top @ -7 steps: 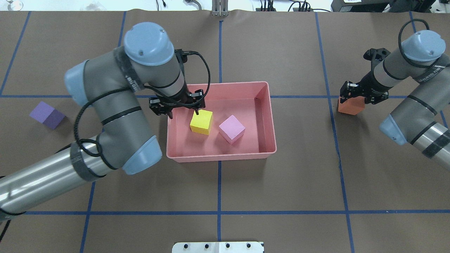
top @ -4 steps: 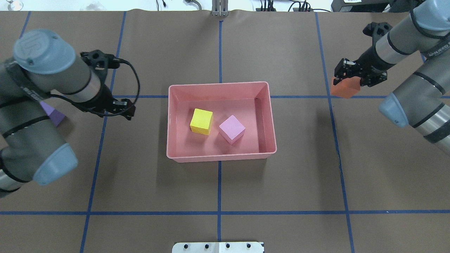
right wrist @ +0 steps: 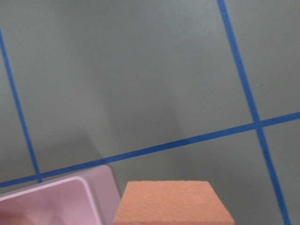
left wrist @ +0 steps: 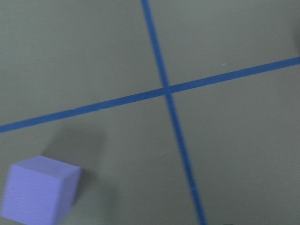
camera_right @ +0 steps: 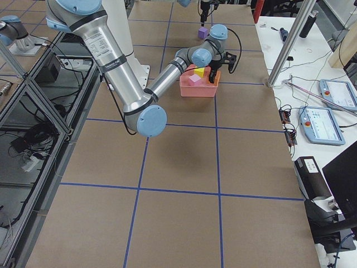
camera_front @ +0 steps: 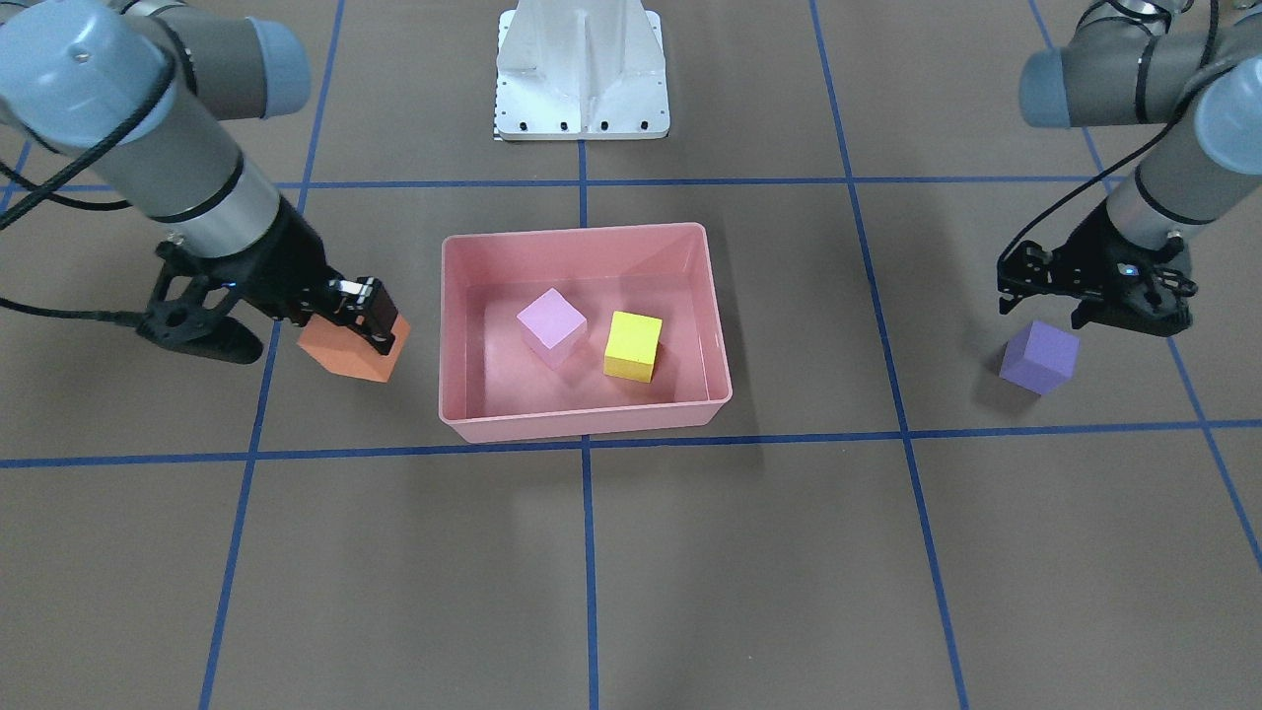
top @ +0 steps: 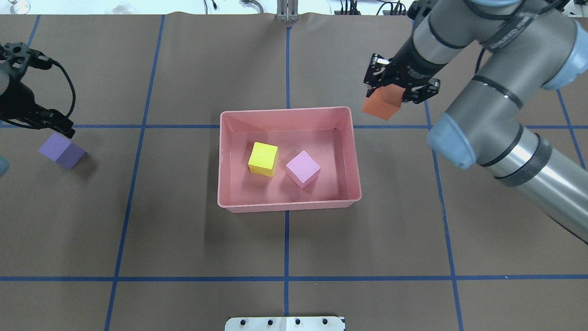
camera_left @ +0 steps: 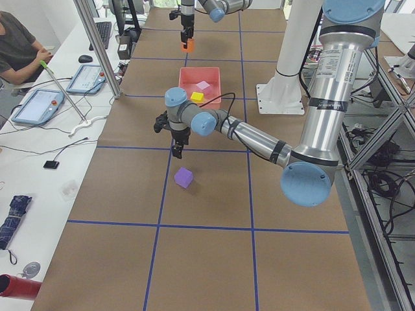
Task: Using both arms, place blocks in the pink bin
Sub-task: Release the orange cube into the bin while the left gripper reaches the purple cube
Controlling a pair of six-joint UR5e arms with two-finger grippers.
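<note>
My right gripper (top: 398, 93) is shut on the orange block (top: 381, 105) and holds it in the air just beyond the far right corner of the pink bin (top: 289, 110). The right wrist view shows the orange block (right wrist: 173, 204) beside the bin's corner (right wrist: 61, 199). The yellow block (top: 263, 158) and the light pink block (top: 302, 168) lie inside the bin. My left gripper (camera_front: 1043, 312) is open and hovers just above and behind the purple block (camera_front: 1038, 357), which lies on the table at the far left (top: 61, 150).
The white pedestal base (camera_front: 582, 69) stands at the robot's side of the table. Blue tape lines (top: 286, 278) cross the brown table cover. An operator (camera_left: 19, 45) sits beside a side bench with tablets.
My left arm let go of the yellow block in the bin and swung left to the purple block. My right arm lifted the orange block and carried it left toward the bin.
</note>
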